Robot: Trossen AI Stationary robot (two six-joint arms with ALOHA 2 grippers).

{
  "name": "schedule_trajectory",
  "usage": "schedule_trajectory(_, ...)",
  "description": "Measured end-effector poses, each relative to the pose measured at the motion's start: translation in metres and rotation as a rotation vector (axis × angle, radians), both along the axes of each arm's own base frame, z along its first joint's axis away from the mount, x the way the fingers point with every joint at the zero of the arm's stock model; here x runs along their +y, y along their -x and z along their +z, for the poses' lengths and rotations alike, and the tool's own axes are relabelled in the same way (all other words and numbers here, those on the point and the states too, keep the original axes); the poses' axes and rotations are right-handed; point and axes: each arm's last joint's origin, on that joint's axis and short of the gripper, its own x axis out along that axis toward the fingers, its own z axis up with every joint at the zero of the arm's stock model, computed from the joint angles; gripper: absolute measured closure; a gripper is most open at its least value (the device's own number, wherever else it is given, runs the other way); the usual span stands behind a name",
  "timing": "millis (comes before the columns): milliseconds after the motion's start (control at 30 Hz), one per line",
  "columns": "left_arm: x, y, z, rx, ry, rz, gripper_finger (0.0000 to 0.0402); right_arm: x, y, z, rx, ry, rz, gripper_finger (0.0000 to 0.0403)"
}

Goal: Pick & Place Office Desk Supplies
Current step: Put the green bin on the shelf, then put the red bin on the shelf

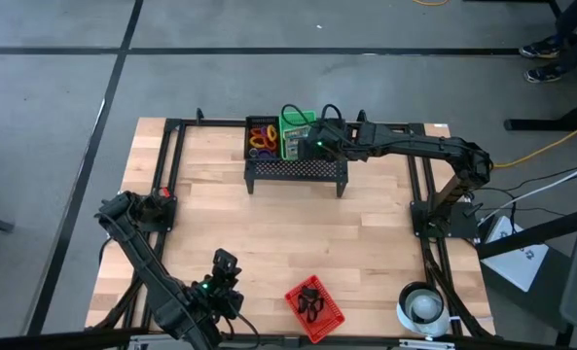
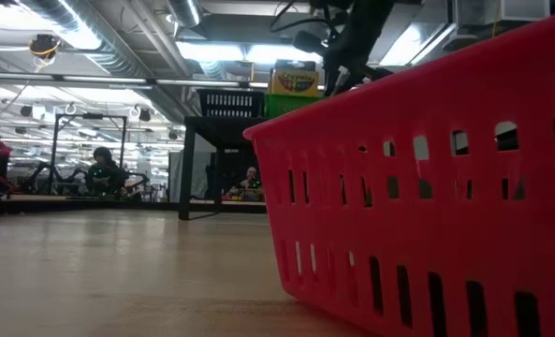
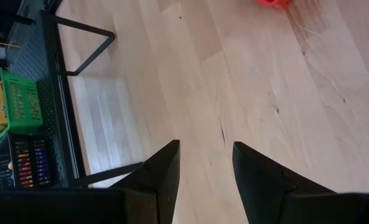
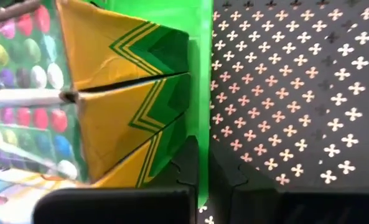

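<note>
Crayon boxes [image 4: 128, 106] just beside right fingers [image 4: 183, 163] (nearly closed), green bin [image 4: 200, 74] wall between

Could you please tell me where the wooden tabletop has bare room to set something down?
The middle is free, between the black mesh stand and the red slotted basket. The stand's top is crowded with coloured rings and crayon boxes.
</note>
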Motion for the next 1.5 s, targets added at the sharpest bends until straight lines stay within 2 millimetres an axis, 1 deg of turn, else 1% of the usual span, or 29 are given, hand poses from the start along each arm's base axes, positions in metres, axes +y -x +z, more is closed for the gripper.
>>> schedule_trajectory(100,0.001,-0.001,0.000,0.002,0.004,0.003,0.0258,0.002,-0.001,0.000,-0.010,-0.005,0.011,0.0394)
schedule_trajectory(267,0.003,-0.003,0.000,0.005,0.004,0.008,0.0258,0.002,-0.002,0.000,-0.016,-0.015,0.014,0.0378)
schedule_trajectory(467,0.003,-0.004,0.000,0.011,0.009,0.006,0.0258,0.002,-0.002,0.001,-0.017,-0.012,0.014,0.0394)
schedule_trajectory(667,0.003,-0.004,0.000,0.020,0.017,0.005,0.0258,0.000,0.000,0.002,-0.016,0.001,0.000,0.0379)
schedule_trajectory(867,0.003,-0.004,-0.001,0.028,0.024,0.005,0.0258,-0.002,0.001,0.002,-0.008,0.014,0.001,0.0392)
schedule_trajectory(933,0.003,-0.004,-0.001,0.030,0.027,0.004,0.0258,-0.002,0.000,0.002,-0.007,0.013,0.011,0.0377)
schedule_trajectory(1033,0.003,-0.004,-0.001,0.034,0.030,0.004,0.0258,-0.003,0.001,0.002,-0.016,-0.009,0.021,0.0325)
schedule_trajectory(1133,0.003,-0.004,-0.001,0.038,0.026,-0.003,0.0258,-0.003,0.001,0.004,-0.015,0.009,0.011,0.0270)
schedule_trajectory(1233,0.003,-0.004,-0.001,0.039,0.028,-0.003,0.0258,-0.003,0.003,0.006,-0.017,0.030,0.001,0.0229)
schedule_trajectory(1367,0.003,-0.003,-0.001,0.041,0.030,-0.003,0.0258,-0.002,0.007,0.015,-0.049,0.046,0.005,0.0199)
schedule_trajectory(1500,0.002,-0.005,0.000,0.018,0.027,-0.002,0.0258,0.002,0.018,0.032,-0.089,0.078,0.027,0.0191)
